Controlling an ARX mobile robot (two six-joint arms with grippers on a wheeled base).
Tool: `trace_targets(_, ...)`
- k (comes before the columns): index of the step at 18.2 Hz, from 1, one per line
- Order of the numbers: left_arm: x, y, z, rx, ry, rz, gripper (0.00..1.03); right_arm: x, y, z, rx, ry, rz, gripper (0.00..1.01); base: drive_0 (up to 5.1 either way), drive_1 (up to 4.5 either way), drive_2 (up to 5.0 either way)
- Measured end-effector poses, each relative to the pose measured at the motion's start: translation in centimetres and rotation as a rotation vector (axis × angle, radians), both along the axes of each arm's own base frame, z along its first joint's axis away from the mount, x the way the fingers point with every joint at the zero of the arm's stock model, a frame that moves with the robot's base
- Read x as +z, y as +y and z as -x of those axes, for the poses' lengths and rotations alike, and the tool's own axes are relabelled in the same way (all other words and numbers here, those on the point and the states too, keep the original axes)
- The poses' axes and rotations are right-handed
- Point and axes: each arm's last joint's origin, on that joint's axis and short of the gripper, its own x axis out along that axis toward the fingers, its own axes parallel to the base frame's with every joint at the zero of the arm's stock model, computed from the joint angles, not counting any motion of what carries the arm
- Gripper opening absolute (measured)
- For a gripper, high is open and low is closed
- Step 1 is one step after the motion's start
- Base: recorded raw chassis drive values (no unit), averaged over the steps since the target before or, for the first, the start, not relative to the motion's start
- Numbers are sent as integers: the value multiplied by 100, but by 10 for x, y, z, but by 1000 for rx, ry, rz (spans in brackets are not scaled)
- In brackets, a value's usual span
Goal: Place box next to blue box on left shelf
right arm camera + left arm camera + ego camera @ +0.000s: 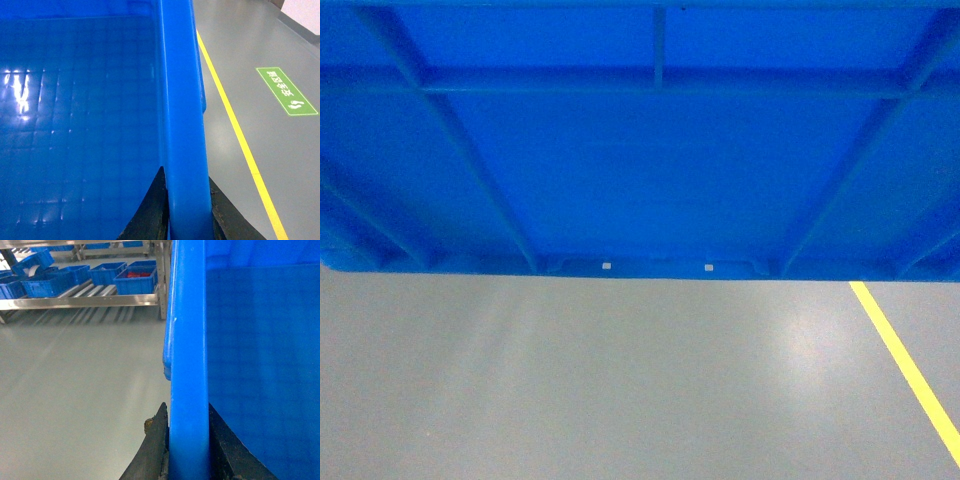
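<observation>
the box (640, 150) fills the head view's upper half, carried above grey floor; shelf (85, 301) with blue crates (136, 281) sits upper left in the left wrist view; left gripper (187, 450) and right gripper (187, 210) each clamp its rim; judged mid-carry, next approach that shelf.

One held box (640, 170), two grippers, several shelf crates (75, 277).
</observation>
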Motion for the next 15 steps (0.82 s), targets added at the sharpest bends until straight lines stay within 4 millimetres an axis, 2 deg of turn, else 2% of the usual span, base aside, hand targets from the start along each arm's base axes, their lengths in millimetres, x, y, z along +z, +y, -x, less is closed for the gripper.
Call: trace_targets(15, 0, 0, 0, 0, 2, -1, 12, -1, 0, 0, 0, 4, 1, 10, -2, 416, -420)
